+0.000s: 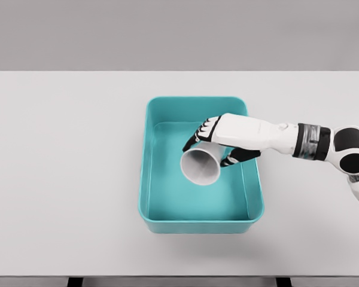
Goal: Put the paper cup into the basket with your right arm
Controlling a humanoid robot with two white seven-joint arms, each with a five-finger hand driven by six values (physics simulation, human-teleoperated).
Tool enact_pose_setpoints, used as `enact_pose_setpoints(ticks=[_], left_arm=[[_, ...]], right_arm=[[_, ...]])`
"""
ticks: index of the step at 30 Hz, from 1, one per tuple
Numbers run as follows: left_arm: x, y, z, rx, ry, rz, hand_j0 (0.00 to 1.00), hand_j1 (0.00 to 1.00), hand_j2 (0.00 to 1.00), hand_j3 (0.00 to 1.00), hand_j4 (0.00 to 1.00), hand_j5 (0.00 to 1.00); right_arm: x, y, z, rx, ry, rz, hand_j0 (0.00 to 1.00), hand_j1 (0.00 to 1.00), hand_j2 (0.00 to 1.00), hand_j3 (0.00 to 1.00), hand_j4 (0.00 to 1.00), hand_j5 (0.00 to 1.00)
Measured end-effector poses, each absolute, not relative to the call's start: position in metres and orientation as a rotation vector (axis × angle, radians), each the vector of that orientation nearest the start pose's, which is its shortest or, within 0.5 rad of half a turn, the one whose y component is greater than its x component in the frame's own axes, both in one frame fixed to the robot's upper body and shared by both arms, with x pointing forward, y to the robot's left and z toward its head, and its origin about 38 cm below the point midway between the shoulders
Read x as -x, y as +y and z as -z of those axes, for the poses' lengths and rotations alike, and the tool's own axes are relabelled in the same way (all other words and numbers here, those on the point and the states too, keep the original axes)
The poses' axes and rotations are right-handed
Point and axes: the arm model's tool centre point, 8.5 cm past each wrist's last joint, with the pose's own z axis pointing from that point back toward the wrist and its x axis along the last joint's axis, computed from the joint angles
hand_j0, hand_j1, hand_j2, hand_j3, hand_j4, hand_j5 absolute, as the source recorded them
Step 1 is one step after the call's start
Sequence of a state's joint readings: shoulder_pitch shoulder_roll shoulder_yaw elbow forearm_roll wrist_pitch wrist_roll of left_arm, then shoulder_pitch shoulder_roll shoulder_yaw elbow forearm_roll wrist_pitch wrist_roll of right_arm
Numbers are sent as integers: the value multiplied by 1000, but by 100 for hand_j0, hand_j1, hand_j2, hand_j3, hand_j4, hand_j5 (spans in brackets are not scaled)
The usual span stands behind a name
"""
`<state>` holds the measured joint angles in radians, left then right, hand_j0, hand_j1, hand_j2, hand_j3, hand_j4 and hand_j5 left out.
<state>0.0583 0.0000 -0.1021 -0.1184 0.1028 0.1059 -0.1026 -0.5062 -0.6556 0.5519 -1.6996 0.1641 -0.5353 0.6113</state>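
Now I hold the white paper cup (pixel 201 166) on its side in my right hand (pixel 221 143), inside the teal rectangular plastic basket (pixel 197 225), so I judge lowering before letting go is best, over a plain white table (pixel 66 173) against a grey wall (pixel 179 33).

White table (pixel 60 179) fills most of the view, flat matte top, far edge running straight across the upper part of the frame. Behind it a plain grey backdrop (pixel 179 33), no seams or windows visible. Lighting soft and even, faint shadows only. Dark strip and two dark leg stubs (pixel 75 281) along the bottom edge.
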Motion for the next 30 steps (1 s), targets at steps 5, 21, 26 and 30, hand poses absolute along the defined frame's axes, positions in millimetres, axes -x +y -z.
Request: enact_pose_setpoints(ticks=[5,21,26,30], left_arm=[[8,259,264,27,46,-5,100,100,100,100,100,100],[8,259,264,27,46,-5,100,100,100,100,100,100],[8,259,264,27,46,-5,100,100,100,100,100,100],[8,259,264,28,46,-7,100,100,100,100,100,100]], right_arm=[[-384,-201,-228,2,2405,2706,98,98,98,98,98,98],[-360,-305,-239,165,3161,2256,100,100,100,100,100,100],[-361,-324,-257,87,3210,2180,100,100,100,100,100,100],[-361,-327,-259,74,3223,2165,100,100,100,100,100,100]])
